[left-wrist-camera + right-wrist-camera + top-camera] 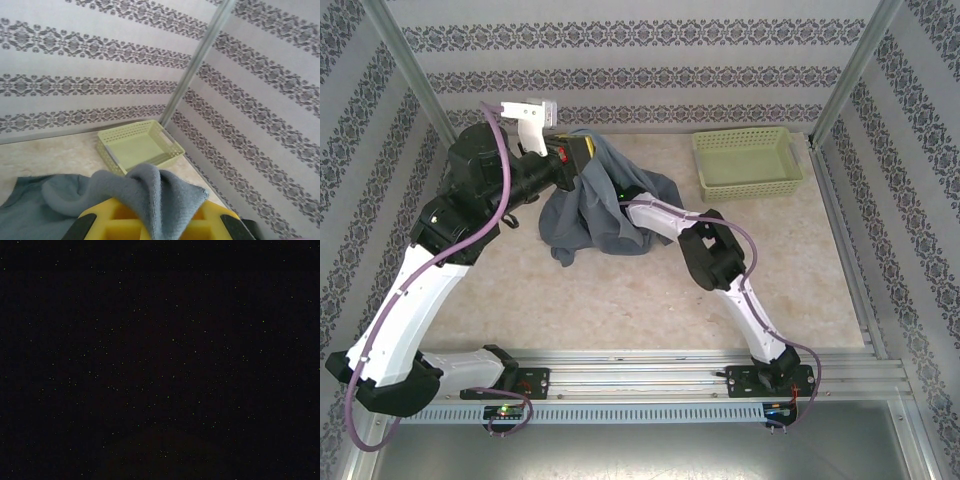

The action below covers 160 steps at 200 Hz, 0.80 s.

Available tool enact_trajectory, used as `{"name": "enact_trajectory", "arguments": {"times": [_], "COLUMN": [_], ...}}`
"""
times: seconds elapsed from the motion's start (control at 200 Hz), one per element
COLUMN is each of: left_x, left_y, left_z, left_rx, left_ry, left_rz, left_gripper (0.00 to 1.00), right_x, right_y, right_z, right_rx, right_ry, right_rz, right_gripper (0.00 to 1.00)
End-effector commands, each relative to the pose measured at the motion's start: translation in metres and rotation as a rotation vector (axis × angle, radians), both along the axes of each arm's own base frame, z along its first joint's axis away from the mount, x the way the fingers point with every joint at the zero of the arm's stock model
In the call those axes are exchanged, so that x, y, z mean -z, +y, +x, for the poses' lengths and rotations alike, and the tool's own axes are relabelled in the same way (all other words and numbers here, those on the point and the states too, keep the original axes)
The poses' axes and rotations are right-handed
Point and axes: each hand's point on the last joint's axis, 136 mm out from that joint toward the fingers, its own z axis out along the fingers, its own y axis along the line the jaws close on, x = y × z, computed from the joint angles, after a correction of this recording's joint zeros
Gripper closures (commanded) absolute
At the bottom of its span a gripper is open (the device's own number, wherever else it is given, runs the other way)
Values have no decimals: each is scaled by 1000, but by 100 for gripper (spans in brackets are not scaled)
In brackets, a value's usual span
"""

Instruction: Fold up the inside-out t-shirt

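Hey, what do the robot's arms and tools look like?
The left arm and right arm have white links, bulky black joints and a lilac cable each. The left tool has a black body with yellow parts at the gripping end.

No legible text, numbers, labels or brand marks anywhere in the cell. Wallpaper (620,35): repeating bands of ornament, pattern only, no characters among them.
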Motion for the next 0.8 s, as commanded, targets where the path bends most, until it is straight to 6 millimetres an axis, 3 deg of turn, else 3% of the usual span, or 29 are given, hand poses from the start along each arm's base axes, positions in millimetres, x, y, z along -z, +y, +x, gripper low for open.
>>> {"name": "enact_trajectory", "arguments": {"times": [0.0, 0.11, 0.2, 0.34, 0.48, 0.62, 0.794], "left_x": [4, 31, 65, 138, 211, 279, 349], "left_y": [28, 62, 88, 124, 143, 165, 190], "left_z": [21, 46, 70, 109, 140, 158, 159], "left_rx": [-163, -365, -480, -598, -652, -717, -783], "left_ry": [21, 96, 200, 393, 548, 692, 838], "left_rz": [51, 115, 133, 107, 143, 242, 321], "left_gripper": [100, 100, 100, 100, 100, 100, 100], "right_x": [-38, -66, -86, -101, -108, -124, -141], "right_y": [9, 20, 25, 32, 34, 34, 27], "right_z": [-9, -32, -56, -89, -116, -137, -155], "right_rx": [-82, -168, -230, -322, -394, -462, -515], "right_ry": [-96, -173, -229, -248, -285, -324, -349], "right_rz": [59, 158, 250, 348, 409, 520, 578], "right_gripper": [100, 100, 100, 100, 100, 100, 100]}}
